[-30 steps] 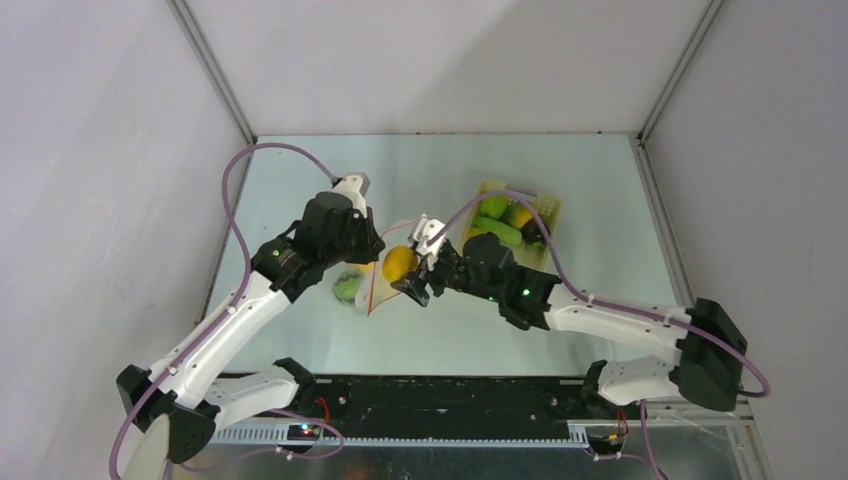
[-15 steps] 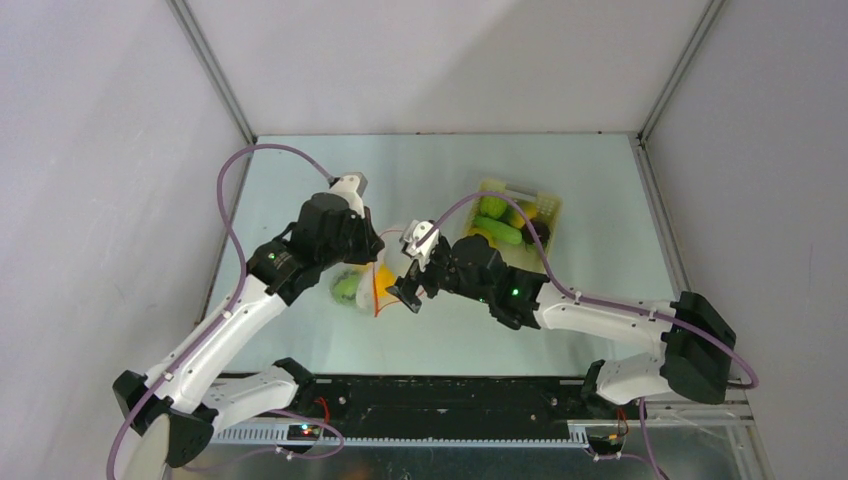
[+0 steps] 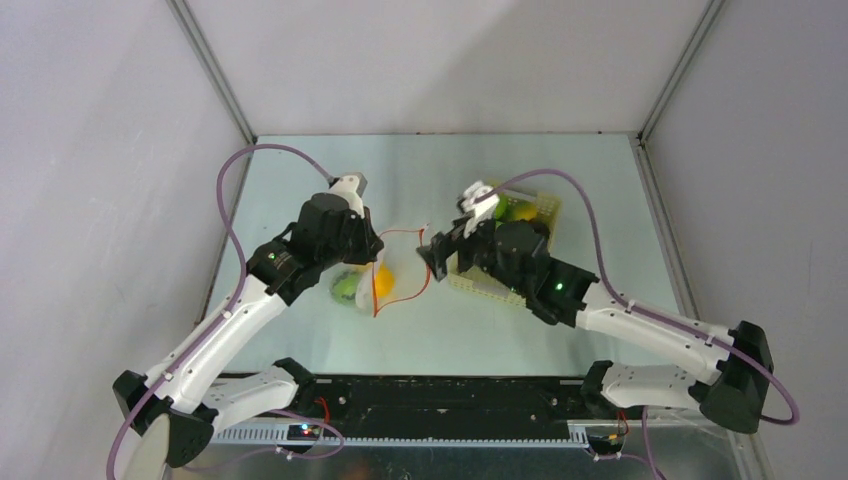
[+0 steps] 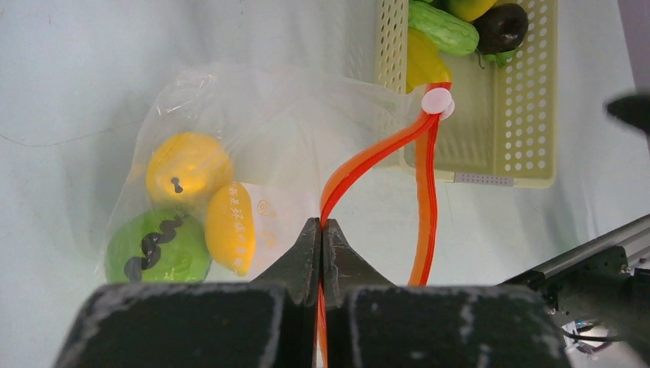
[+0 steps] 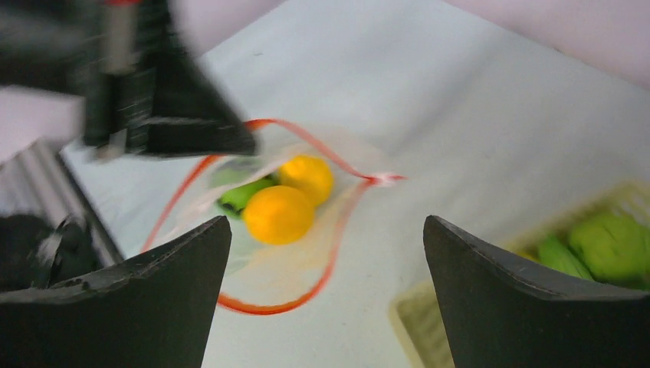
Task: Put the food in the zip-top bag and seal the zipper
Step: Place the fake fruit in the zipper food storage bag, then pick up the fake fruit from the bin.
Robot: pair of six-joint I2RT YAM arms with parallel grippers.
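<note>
The clear zip-top bag (image 3: 372,285) lies open at the table's middle, also in the left wrist view (image 4: 253,100). It holds a yellow fruit (image 4: 188,165), an orange one (image 4: 230,226) and a green one (image 4: 157,245). My left gripper (image 4: 322,226) is shut on the red-orange zipper (image 4: 368,157) and holds the mouth up; it shows from above (image 3: 370,260). My right gripper (image 3: 440,252) is open and empty, above the table between bag and basket. Its view shows the orange fruit (image 5: 278,215) inside the zipper loop (image 5: 337,245), past its fingers (image 5: 326,222).
The pale yellow lattice basket (image 3: 548,205) stands right of the bag, partly under my right arm. It holds green food (image 4: 441,27), a dark purple piece (image 4: 502,27) and a yellow piece (image 4: 421,61). Grey walls close in the table.
My right gripper carried the orange fruit into the bag's mouth, let it go and pulled back to the right toward the basket, open. The left gripper has kept its hold.
</note>
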